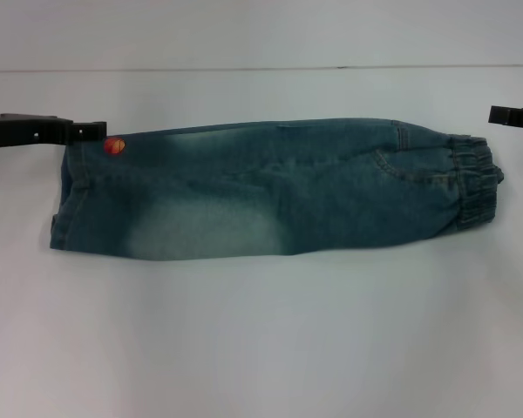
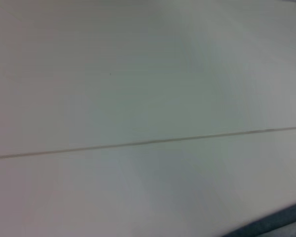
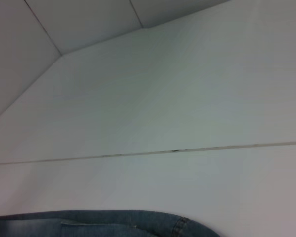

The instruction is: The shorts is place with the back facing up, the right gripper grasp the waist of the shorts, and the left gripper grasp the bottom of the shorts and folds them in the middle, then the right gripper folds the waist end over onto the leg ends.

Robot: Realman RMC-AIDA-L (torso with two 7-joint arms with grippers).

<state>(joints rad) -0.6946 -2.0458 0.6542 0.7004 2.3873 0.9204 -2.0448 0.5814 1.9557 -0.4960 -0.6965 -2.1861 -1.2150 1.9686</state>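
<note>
The shorts (image 1: 270,192) lie on the white surface (image 1: 261,340), folded lengthwise into one long narrow band running across the head view. The gathered waist of the shorts (image 1: 475,185) sits at the right end, and the bottom of the shorts (image 1: 70,205) at the left end, with a small orange patch (image 1: 114,145) near its far corner. The left claw (image 1: 91,131) sits at that far hem corner, its tips touching or just beside the denim; whether it grips the cloth I cannot tell. The right claw (image 1: 506,115) hangs near the waist's far side, apart from it, and whether it is open or closed is also unclear. The right wrist view shows a strip of denim (image 3: 103,224) on the surface.
</note>
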